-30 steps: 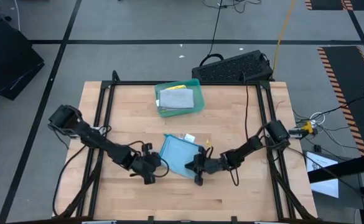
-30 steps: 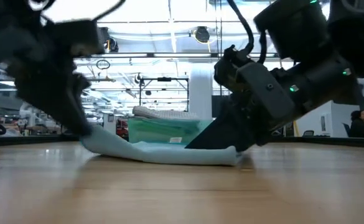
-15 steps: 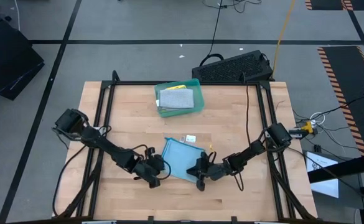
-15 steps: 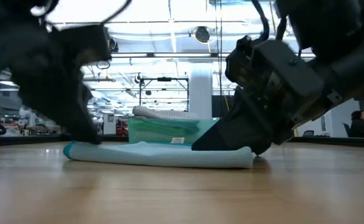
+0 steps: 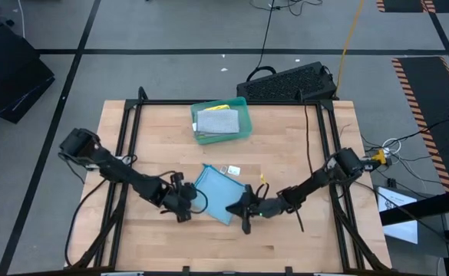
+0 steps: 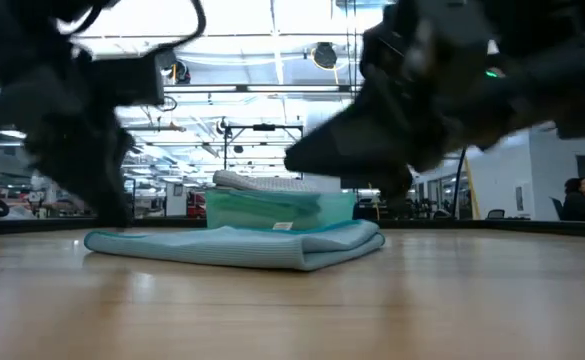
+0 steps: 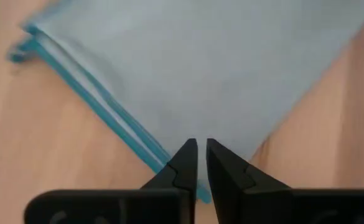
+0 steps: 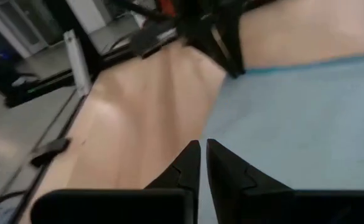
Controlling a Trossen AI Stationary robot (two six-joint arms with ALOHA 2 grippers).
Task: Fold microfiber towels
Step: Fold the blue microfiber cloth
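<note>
A folded blue towel [image 5: 219, 195] lies mid-table, near side. The left gripper [image 5: 189, 201] and right gripper [image 5: 243, 210] flank it, jaws nearly closed, the left holding its edge, the right holding nothing. Far off sits a tray [image 5: 243, 130].

Bare table [image 5: 285, 153] around teal tray [image 5: 242, 132]; both arms flanking blue towel [image 5: 218, 192].

2 arms stretched low across the table, converging toward its centre. Left gripper [image 5: 184, 205] angled inward from the left, fingers [image 7: 183, 165] pinched nearly together, blue towel's edge clamped. Right gripper [image 5: 243, 212] angled inward from the right, fingers [image 8: 186, 163] likewise closed, lifted slightly off the surface.
</note>
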